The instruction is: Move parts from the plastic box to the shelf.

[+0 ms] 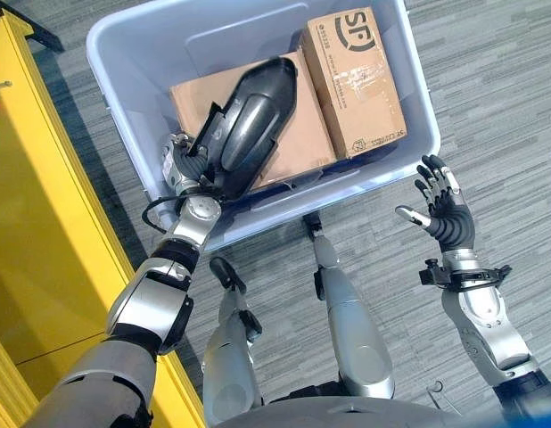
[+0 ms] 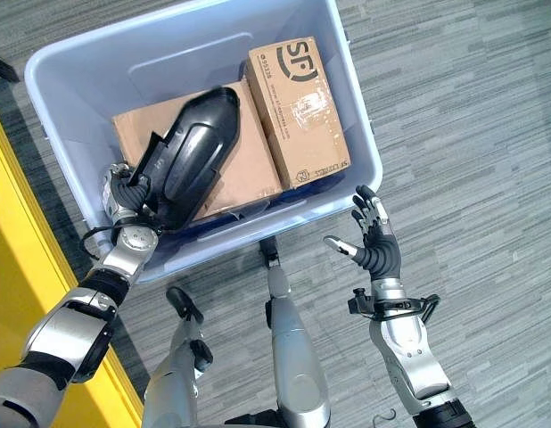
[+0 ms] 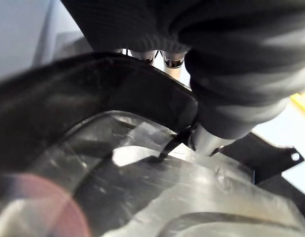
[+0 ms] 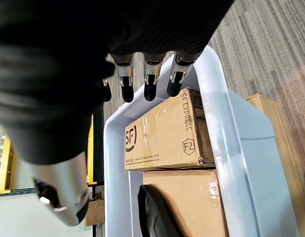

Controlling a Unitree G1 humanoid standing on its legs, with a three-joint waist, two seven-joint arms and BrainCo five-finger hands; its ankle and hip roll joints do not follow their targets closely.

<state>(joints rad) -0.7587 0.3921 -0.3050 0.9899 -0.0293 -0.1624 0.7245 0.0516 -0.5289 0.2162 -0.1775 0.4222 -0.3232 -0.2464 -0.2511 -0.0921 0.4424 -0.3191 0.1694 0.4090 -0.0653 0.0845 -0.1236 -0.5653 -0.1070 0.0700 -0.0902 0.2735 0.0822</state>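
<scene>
Holding one black part [image 1: 250, 118], two cardboard boxes [image 1: 353, 78] below.

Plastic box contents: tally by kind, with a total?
Cardboard boxes: 2, a small one and a larger flat one lying beside it in the plastic box
Black moulded parts: 1, resting over the larger box, gripped at its near end by the left hand
Total: 3
The right hand is open outside the box, holding nothing.
</scene>
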